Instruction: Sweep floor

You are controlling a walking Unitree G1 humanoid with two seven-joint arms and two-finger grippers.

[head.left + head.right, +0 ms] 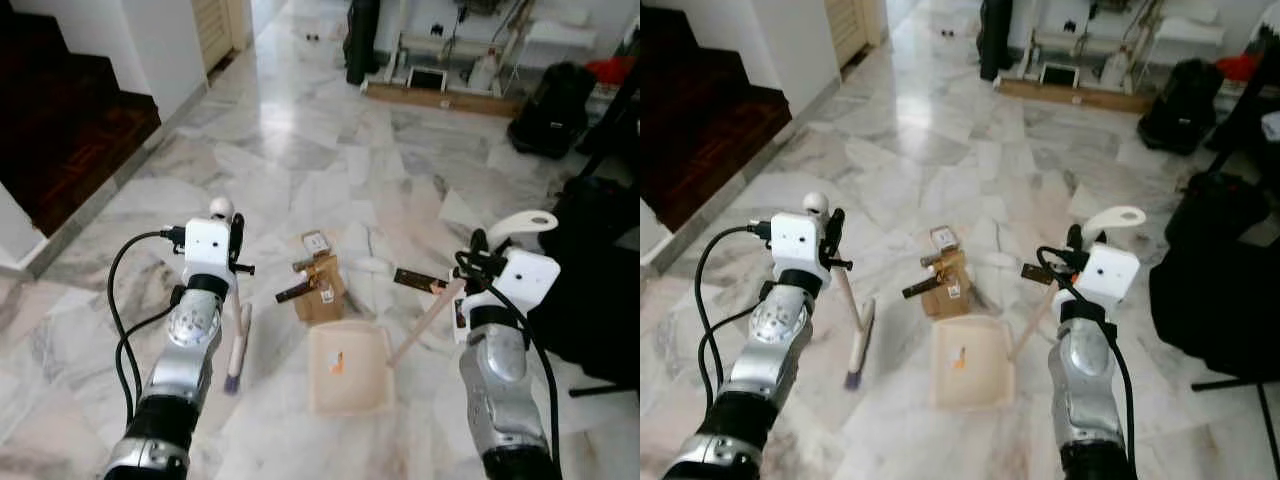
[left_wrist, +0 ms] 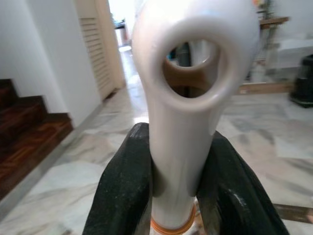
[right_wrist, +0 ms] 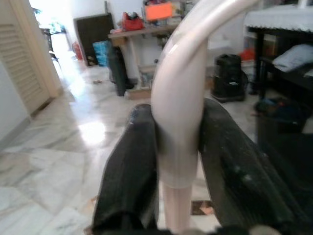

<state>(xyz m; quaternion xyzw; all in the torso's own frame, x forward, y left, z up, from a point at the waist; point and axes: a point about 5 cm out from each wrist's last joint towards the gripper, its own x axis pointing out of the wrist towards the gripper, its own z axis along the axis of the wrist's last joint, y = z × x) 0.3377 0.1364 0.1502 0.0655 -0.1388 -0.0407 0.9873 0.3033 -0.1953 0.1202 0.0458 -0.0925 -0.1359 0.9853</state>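
My left gripper [image 1: 234, 246] is shut on the white handle of a small broom [image 2: 182, 122], just below its ring-shaped end. The broom slants down to purple bristles [image 1: 234, 377] resting on the marble floor. My right gripper [image 1: 478, 256] is shut on the curved pale handle [image 3: 178, 112] of a cream dustpan [image 1: 348, 368], which lies flat on the floor between my arms. Just beyond the pan lie brown cardboard scraps [image 1: 318, 286], a dark wrapper [image 1: 419, 281] and a white paper scrap [image 1: 366, 262].
Dark wooden stairs [image 1: 62, 120] rise at the left behind a white wall. A large black bag [image 1: 598, 280] sits close on the right, a black backpack [image 1: 551, 110] farther back. Low furniture and a tall black bin [image 1: 362, 40] line the far wall.
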